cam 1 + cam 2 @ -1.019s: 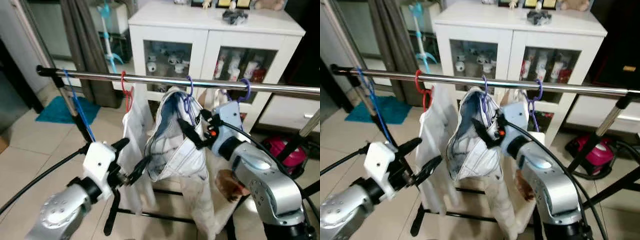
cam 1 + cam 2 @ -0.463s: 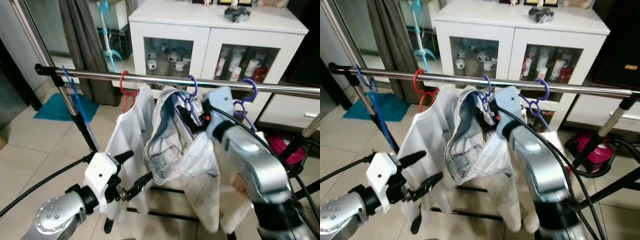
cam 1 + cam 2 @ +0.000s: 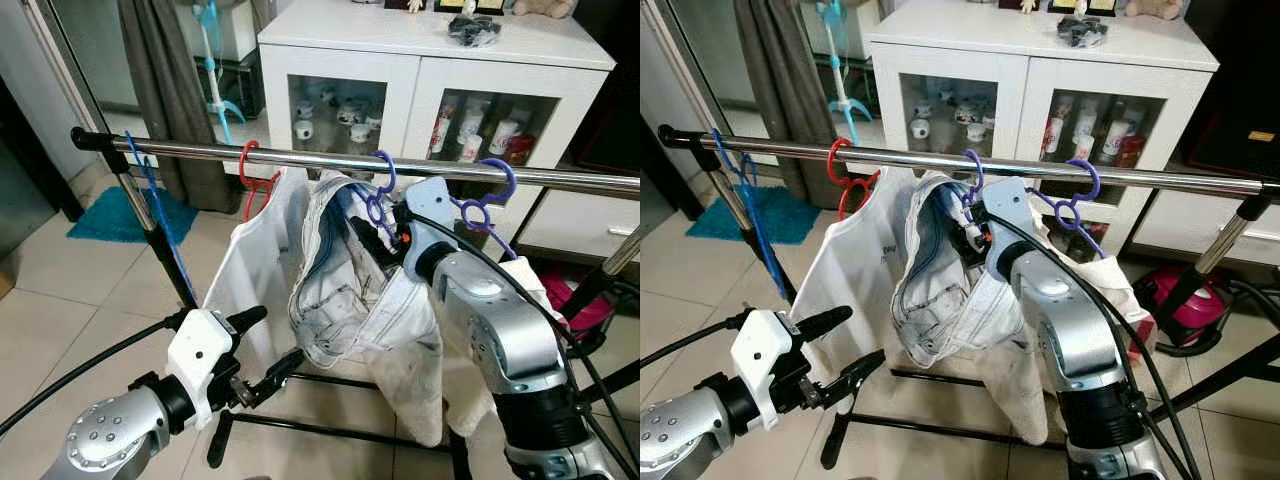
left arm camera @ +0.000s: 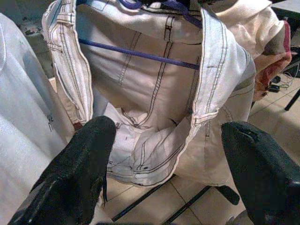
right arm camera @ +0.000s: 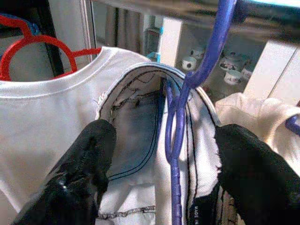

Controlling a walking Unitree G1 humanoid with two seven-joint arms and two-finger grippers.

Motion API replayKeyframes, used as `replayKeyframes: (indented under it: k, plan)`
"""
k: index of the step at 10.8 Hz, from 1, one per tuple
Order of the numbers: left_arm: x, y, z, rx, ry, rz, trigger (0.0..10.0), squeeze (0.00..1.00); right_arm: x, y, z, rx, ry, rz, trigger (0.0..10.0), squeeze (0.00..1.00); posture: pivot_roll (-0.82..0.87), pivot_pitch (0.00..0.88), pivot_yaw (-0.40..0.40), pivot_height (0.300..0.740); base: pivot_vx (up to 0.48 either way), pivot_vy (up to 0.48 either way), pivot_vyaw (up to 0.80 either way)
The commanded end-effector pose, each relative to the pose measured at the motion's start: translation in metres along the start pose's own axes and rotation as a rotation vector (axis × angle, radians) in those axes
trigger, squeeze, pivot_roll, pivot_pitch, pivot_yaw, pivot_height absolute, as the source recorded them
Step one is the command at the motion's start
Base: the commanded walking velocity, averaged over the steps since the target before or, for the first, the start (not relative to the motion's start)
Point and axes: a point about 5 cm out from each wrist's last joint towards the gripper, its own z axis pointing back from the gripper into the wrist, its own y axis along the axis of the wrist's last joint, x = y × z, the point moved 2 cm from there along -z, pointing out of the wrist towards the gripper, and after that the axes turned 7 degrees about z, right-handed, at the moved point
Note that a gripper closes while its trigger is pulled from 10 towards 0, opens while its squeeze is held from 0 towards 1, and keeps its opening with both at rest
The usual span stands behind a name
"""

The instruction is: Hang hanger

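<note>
The right claw (image 3: 372,232) is spread, its fingers (image 5: 89,164) either side of the purple hanger (image 5: 180,117), apparently not touching. That hanger hooks on the rail (image 3: 300,158), carrying jeans (image 3: 345,290). The left claw (image 3: 262,345) hangs spread below.

A chrome clothes rail (image 3: 300,160) on black uprights crossed the scene and carried four hangers: a blue hanger (image 3: 150,205) at its left end, a red hanger (image 3: 250,175) bearing a white T-shirt (image 3: 250,275), a purple hanger (image 3: 380,190) bearing pale jeans (image 3: 340,290), and a second purple hanger (image 3: 490,195).
</note>
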Motion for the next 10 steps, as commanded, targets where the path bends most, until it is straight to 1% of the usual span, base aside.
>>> replayKeyframes:
  k: [1,5,10]
  plan:
    - [-0.001,0.003,0.002,0.013,-0.003,-0.007,10.0,0.00,-0.001,-0.001,-0.003,-0.015,0.007,-0.001,0.0,0.00,0.02,0.000,0.024,0.740,0.000,0.000,0.00]
    - [-0.002,0.000,0.002,0.005,-0.006,-0.013,10.0,0.00,-0.002,-0.006,-0.013,-0.048,0.011,0.024,0.0,0.00,0.03,0.000,0.023,0.740,0.000,0.000,0.00]
    - [-0.003,0.000,0.001,0.001,-0.007,-0.020,10.0,0.00,0.000,-0.014,-0.021,-0.080,-0.001,0.026,0.0,0.00,0.03,0.000,0.026,0.740,0.000,0.000,0.00]
